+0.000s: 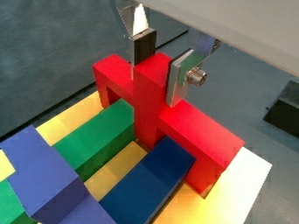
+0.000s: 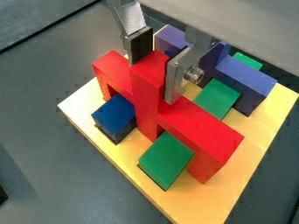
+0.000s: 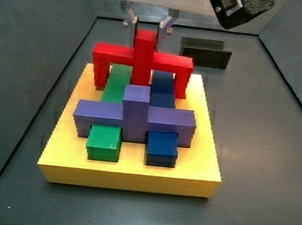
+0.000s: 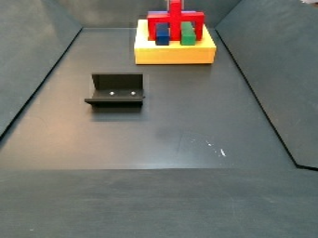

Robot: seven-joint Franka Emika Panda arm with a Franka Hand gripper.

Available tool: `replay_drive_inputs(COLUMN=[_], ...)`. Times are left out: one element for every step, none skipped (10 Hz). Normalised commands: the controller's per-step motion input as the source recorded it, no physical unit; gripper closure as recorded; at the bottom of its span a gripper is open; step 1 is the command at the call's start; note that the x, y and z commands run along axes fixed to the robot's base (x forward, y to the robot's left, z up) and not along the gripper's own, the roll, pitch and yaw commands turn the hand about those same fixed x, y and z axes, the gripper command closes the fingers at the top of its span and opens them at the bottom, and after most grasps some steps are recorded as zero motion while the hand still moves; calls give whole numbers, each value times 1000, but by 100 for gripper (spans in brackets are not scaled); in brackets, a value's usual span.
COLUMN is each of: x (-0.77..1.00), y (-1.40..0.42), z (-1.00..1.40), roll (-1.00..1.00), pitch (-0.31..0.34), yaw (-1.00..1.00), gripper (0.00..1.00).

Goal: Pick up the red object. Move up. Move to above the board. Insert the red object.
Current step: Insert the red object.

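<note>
The red object (image 3: 143, 59) stands upright on the yellow board (image 3: 128, 173), its two legs down in the board's slots and its stem pointing up. In both wrist views the gripper (image 1: 162, 74) (image 2: 158, 74) sits over the stem top, shut on it with a finger against each side. The crossbar (image 2: 187, 122) arches over a green bar (image 2: 167, 157) and a blue bar (image 2: 114, 114). A purple cross block (image 3: 138, 113) lies just in front of the red object. In a side view the board (image 4: 174, 54) lies at the far end of the floor.
The fixture (image 4: 115, 90) stands on the dark floor, well apart from the board; it also shows behind the board (image 3: 207, 55) and at an edge of a wrist view (image 1: 284, 112). Grey walls enclose the floor.
</note>
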Motion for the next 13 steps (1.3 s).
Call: replay_drive_inputs(x=[0, 0, 0, 217, 117, 69, 0, 0, 69, 0, 0, 0, -57], y=[-109, -123, -83, -14, 0, 0, 0, 0, -29, 0, 0, 0, 0], z=[-194, -297, -577, -494, -360, -206, -169, -254, -331, -343, -217, -251, -274], roll=[43, 0, 0, 31, 27, -10, -96, -133, -33, 0, 0, 0, 0], pitch=[-10, -66, -143, -47, -10, -27, -61, -121, -107, -80, -56, -43, -67], yaw=[0, 0, -63, -160, -174, -63, 0, 214, 0, 126, 394, 300, 243], gripper=[100, 100, 100, 100, 100, 100, 100, 100, 100, 100, 100, 100, 100])
